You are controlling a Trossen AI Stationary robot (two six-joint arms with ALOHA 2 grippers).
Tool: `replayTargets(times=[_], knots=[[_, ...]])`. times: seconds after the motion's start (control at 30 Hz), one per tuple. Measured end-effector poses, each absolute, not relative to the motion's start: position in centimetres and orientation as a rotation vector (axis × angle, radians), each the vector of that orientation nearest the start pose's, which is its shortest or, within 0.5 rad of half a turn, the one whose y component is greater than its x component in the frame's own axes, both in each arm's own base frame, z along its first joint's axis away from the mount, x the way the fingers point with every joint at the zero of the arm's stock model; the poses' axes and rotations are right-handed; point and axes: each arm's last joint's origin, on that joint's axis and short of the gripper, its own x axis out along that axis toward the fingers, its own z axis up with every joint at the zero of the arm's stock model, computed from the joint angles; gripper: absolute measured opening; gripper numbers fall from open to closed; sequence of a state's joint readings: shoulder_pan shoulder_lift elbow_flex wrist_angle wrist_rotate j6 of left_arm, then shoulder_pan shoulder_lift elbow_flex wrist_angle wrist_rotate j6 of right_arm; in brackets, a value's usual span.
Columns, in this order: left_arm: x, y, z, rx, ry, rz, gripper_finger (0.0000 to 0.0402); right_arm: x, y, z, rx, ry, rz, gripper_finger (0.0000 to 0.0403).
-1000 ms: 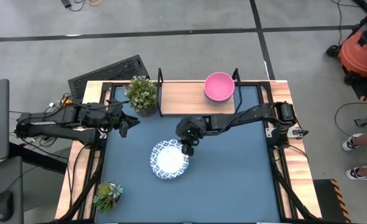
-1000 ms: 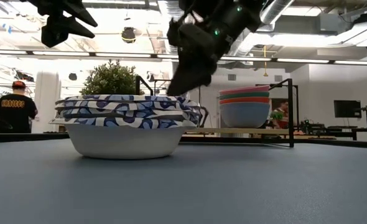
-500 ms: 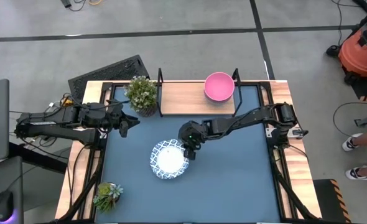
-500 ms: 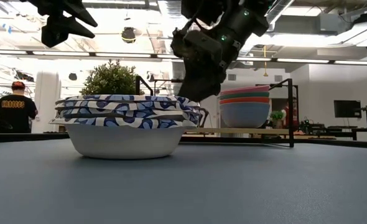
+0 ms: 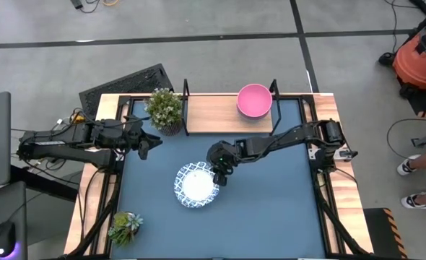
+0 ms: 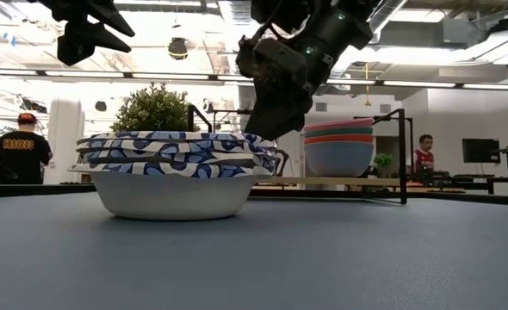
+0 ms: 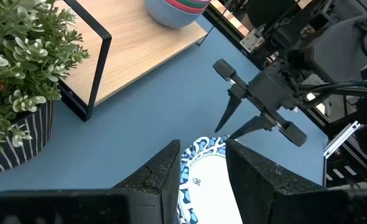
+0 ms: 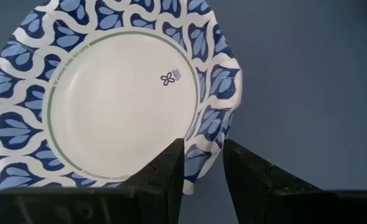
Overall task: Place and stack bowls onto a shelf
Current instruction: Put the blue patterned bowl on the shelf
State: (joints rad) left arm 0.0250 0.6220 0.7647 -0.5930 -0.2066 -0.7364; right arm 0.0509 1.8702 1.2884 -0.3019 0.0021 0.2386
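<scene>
At least three white bowls with blue patterned rims (image 5: 196, 185) sit nested on the blue tabletop, base down; they also show in the low view (image 6: 172, 172). My right gripper (image 5: 219, 174) is open at their right rim, pointing down, one finger over the inside and one outside (image 8: 203, 171). A stack topped by the pink bowl (image 5: 254, 100) stands on the right end of the wood shelf (image 5: 213, 114); the low view shows pink, teal and pale bowls (image 6: 338, 146). My left gripper (image 5: 152, 141) hovers open at the table's left side, near the far corner. My right gripper's fingers (image 8: 170, 167) stand on either side of the patterned bowls' right rim (image 8: 203, 149), coming from above. I cannot tell whether they touch it. The bowls rest on the table.
A potted plant (image 5: 164, 108) stands at the shelf's left end and a smaller one (image 5: 124, 225) at the table's near left corner. The shelf's left half is bare board. People (image 6: 17, 146) stand in the room behind.
My right gripper has shifted a little toward the table's right and near edges and come down to the patterned bowls' rim, tipping more upright. The bowls have stayed put.
</scene>
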Motion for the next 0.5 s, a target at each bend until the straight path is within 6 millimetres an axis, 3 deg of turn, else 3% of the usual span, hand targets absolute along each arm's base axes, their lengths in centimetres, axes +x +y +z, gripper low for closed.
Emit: replayTargets(times=[0.5], knots=[[12.57,0.90,30.97,-0.678,0.345,0.381,0.0112,39.63,1.68,19.63,0.218,0.886,-0.075,0.0138]])
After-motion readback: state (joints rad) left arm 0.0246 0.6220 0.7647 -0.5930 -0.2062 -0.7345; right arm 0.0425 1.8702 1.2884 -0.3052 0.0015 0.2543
